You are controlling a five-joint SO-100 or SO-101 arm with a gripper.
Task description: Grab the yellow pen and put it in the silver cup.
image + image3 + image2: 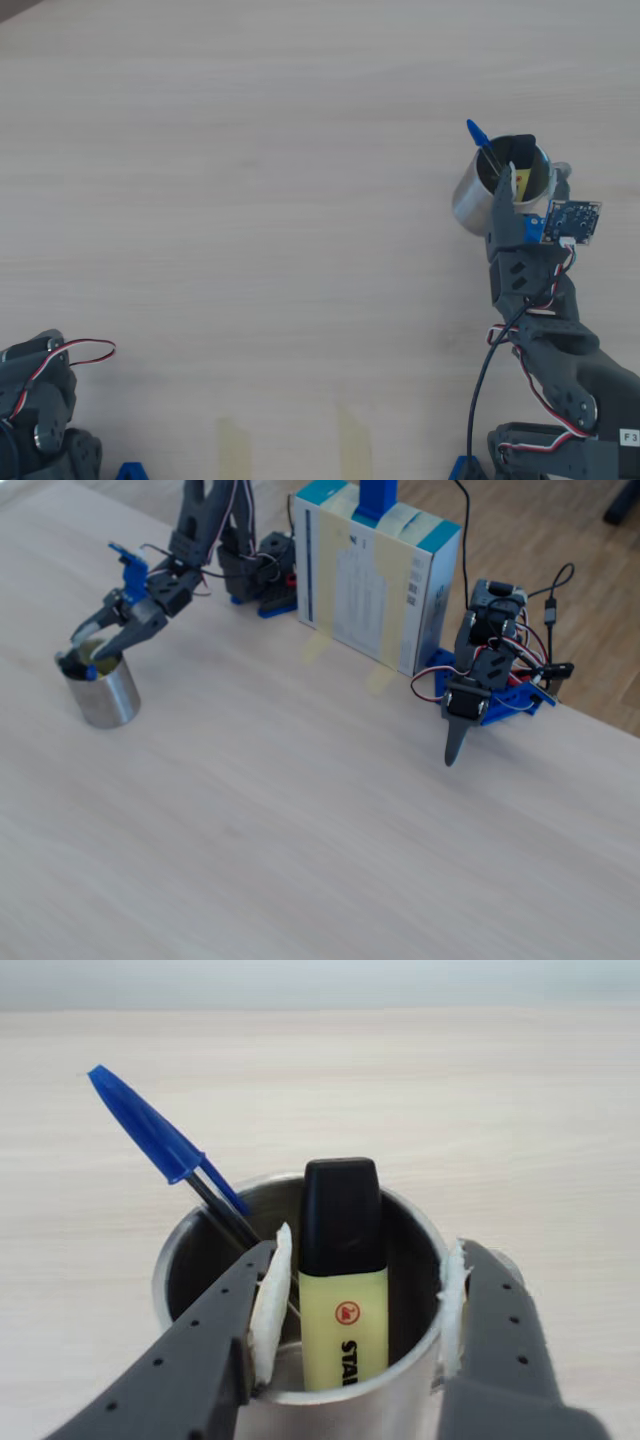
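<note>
The yellow pen [343, 1295], a highlighter with a black cap, stands upright inside the silver cup [330, 1412], cap uppermost. A thin blue pen [165, 1145] leans against the cup's left inner wall in the wrist view. The gripper [360, 1310] hangs over the cup mouth with its jaws spread, both padded fingers [270, 1300] clear of the highlighter on either side. Judgement: placement appears done and the release step is in hand; the next move calls for a straight lift clear of the rim without catching either pen.
</note>
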